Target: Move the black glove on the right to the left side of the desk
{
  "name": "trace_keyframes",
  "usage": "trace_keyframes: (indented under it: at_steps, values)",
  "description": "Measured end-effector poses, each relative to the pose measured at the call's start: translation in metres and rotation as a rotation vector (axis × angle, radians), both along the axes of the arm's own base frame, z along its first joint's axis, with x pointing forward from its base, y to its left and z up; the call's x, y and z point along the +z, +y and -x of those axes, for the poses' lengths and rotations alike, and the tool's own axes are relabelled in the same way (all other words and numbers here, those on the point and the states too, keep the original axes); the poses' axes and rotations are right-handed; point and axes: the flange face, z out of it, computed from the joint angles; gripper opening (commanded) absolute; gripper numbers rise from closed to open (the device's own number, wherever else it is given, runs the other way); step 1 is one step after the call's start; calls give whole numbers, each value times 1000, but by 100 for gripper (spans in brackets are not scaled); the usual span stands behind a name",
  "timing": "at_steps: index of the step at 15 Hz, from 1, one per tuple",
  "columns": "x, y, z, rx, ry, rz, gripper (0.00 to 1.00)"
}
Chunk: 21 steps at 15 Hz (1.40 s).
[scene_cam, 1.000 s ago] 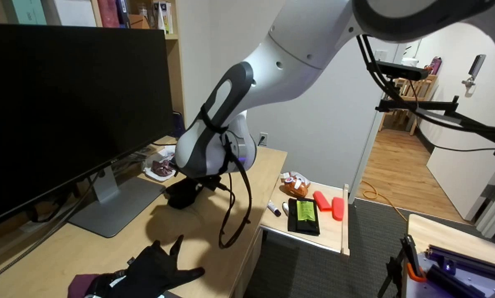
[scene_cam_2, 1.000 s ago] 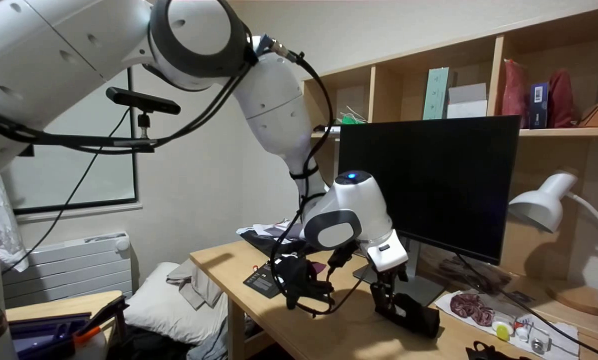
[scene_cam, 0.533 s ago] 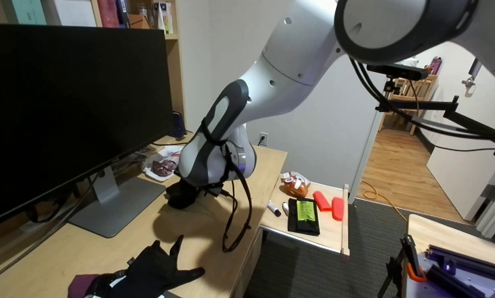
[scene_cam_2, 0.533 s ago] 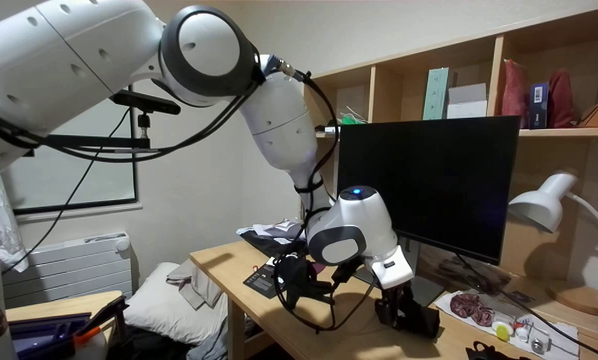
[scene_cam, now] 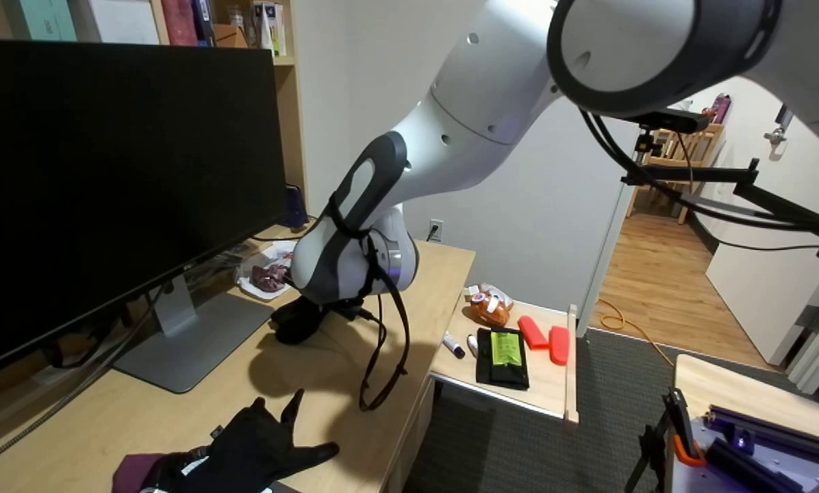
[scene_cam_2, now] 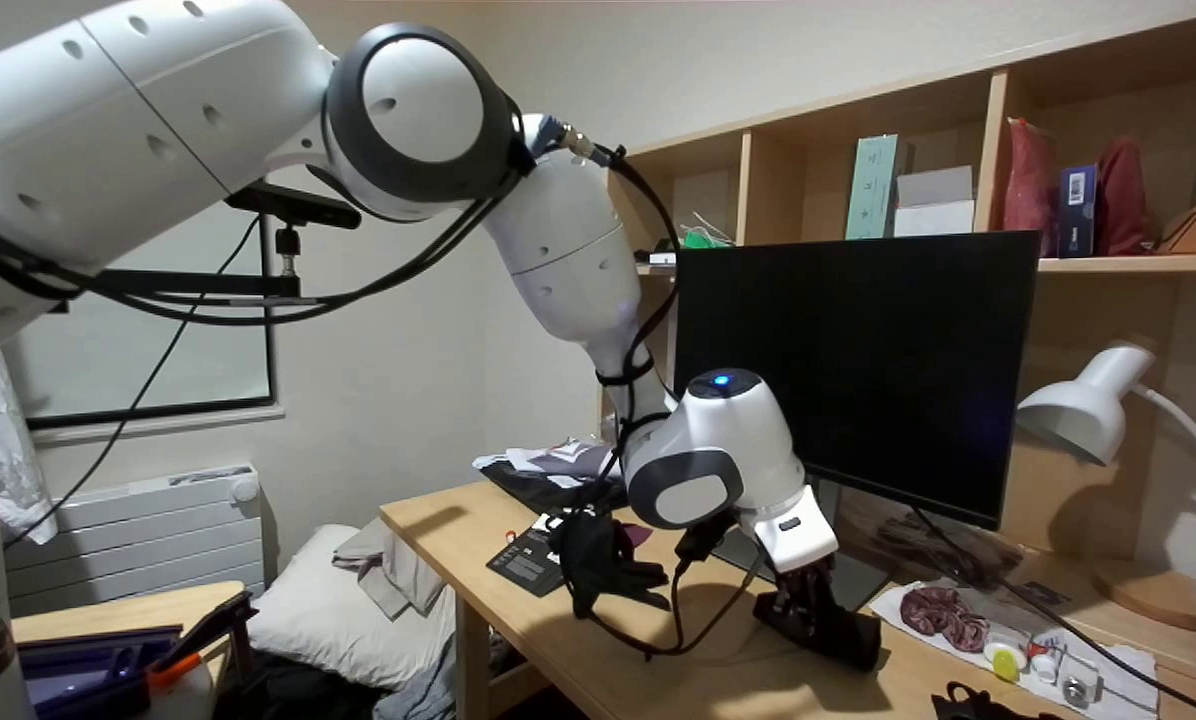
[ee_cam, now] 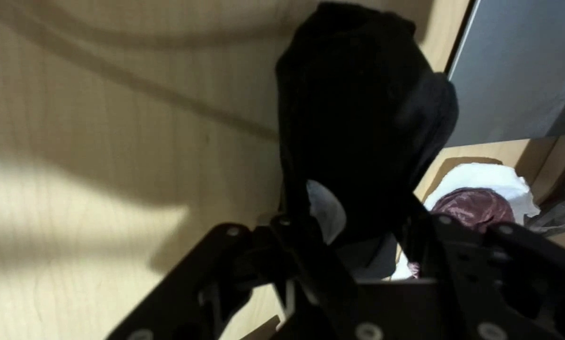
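Observation:
The black glove on the right (scene_cam_2: 838, 640) lies on the desk (scene_cam_2: 678, 685) beside the monitor stand. In the wrist view this black glove (ee_cam: 358, 94) is a dark bundle with a pale patch, and part of it lies between the fingers. My gripper (scene_cam_2: 808, 605) points down over its near end, one finger (ee_cam: 287, 222) along its left side, the opposite one by its right. Too dark to tell whether both press on it. Another black glove (scene_cam_2: 603, 565), (scene_cam: 252, 445) rests farther left on the desk, near a dark red cloth.
The monitor (scene_cam_2: 858, 370) and its flat base (scene_cam: 197, 342) stand close by. White paper (scene_cam_2: 1138, 665) bears a maroon scrunchie (scene_cam_2: 943, 612) and small items, with a lamp (scene_cam_2: 1088, 405) behind. A black item (scene_cam_2: 988, 705) lies at the near edge. A low tray (scene_cam: 546, 404) holds several things.
My gripper has come down over the black glove, then shifted slightly toward the monitor side. The glove has hardly moved, and the other glove lies where it was.

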Motion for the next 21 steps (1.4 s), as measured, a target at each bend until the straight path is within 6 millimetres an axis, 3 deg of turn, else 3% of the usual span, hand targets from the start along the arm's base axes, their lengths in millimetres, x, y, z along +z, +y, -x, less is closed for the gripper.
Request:
trace_keyframes:
  at_steps: [2, 5, 9, 15, 21]
  values:
    - [2, 5, -2, 4, -7, -6, 10]
    - [5, 10, -4, 8, -19, -11, 5]
    - [9, 23, -8, -5, -84, -17, 8]
    - [8, 67, -12, -30, -253, -49, 8]
    - [28, 90, -57, -38, -375, -109, 8]
